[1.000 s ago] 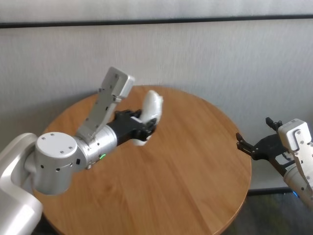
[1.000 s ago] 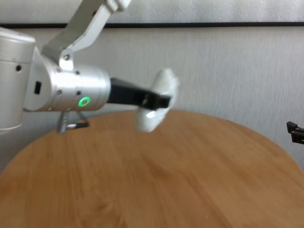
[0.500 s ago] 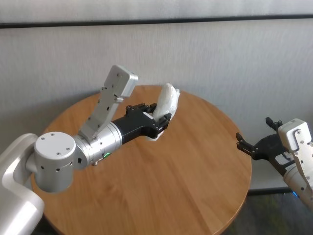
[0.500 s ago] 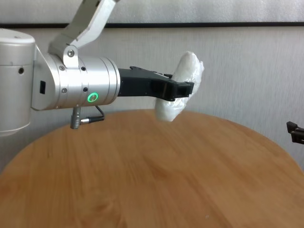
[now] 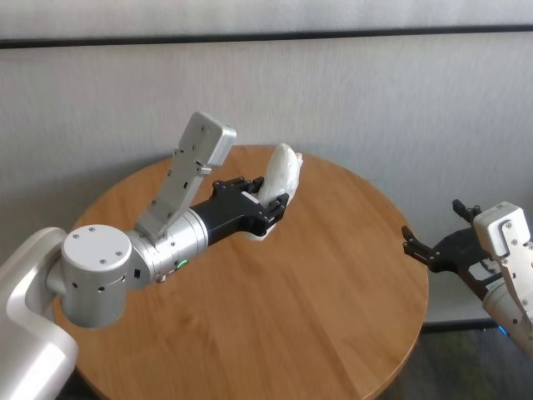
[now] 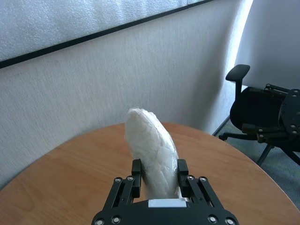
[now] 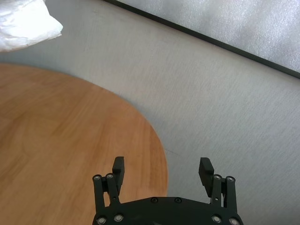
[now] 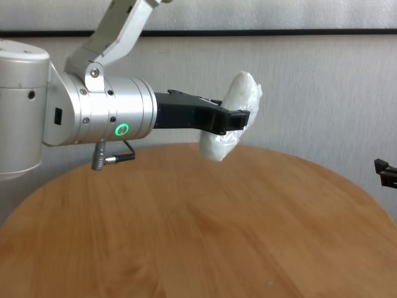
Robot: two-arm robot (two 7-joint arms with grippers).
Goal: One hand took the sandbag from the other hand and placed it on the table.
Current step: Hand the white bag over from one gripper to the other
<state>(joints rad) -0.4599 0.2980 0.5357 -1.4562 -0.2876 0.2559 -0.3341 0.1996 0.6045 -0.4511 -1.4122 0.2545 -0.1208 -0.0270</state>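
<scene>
My left gripper (image 5: 268, 202), on the silver wrist with the green light (image 8: 123, 130), is shut on the white crinkled sandbag (image 5: 281, 173) and holds it upright above the far middle of the round wooden table (image 5: 316, 283). The sandbag also shows in the chest view (image 8: 234, 118) and in the left wrist view (image 6: 152, 152), pinched between the fingers. My right gripper (image 5: 429, 250) is open and empty, off the table's right edge. In the right wrist view its fingers (image 7: 118, 169) stand wide apart over the table's rim, and the sandbag (image 7: 26, 23) shows far off.
A grey wall (image 5: 375, 100) stands close behind the table. A black office chair (image 6: 255, 110) stands on the floor past the table's right side, near my right arm. The tabletop bears nothing else.
My left arm has moved to the right and raised the sandbag, turning it more upright, then settled slightly. The right arm has not moved.
</scene>
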